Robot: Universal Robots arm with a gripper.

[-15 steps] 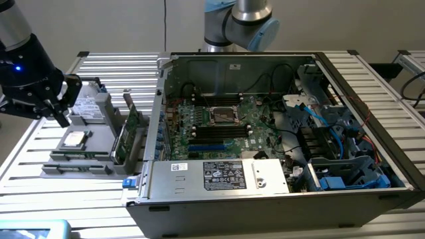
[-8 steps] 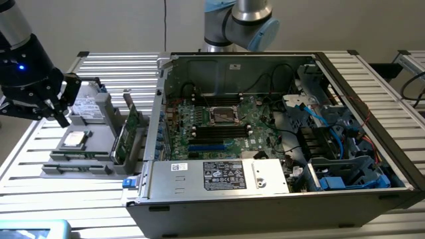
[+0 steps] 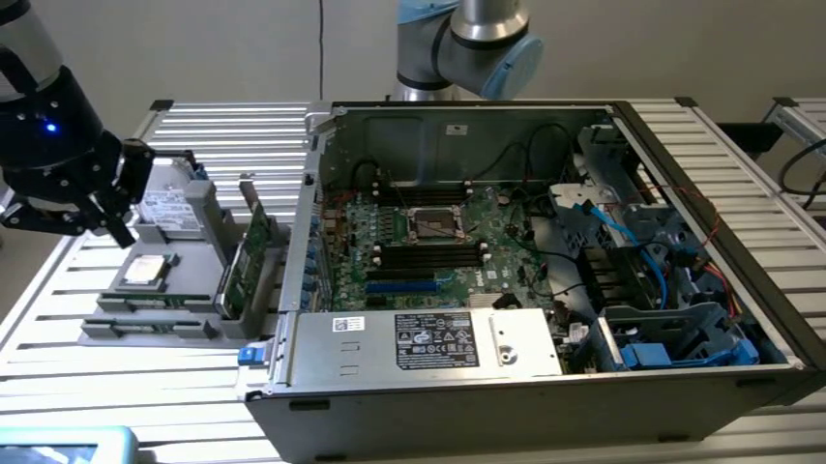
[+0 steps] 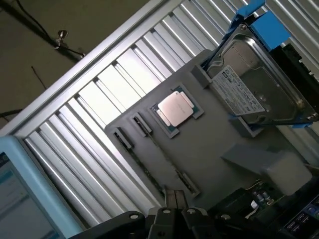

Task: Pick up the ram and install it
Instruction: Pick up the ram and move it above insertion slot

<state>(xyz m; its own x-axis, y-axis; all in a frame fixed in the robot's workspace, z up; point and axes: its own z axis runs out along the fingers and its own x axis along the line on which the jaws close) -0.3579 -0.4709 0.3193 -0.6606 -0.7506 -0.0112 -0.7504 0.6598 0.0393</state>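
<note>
The ram (image 3: 155,301) stands on edge in clips along the grey tray's (image 3: 142,333) near edge, untouched. Behind it lies a CPU (image 3: 145,271), then a hard drive (image 3: 165,208). The gripper (image 3: 110,232) hangs above the tray, pinched together and empty.

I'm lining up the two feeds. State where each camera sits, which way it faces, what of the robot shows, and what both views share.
Exterior view: off the arm, above the table, looking down on the open computer case and the gray tray; the arm shows at the back, and the gripper over the tray at the exterior view's left.
Wrist view: on the wrist, looking down past the gripper at the tray.
Shared: gripper, tray, table, processor and hard drive.
</note>
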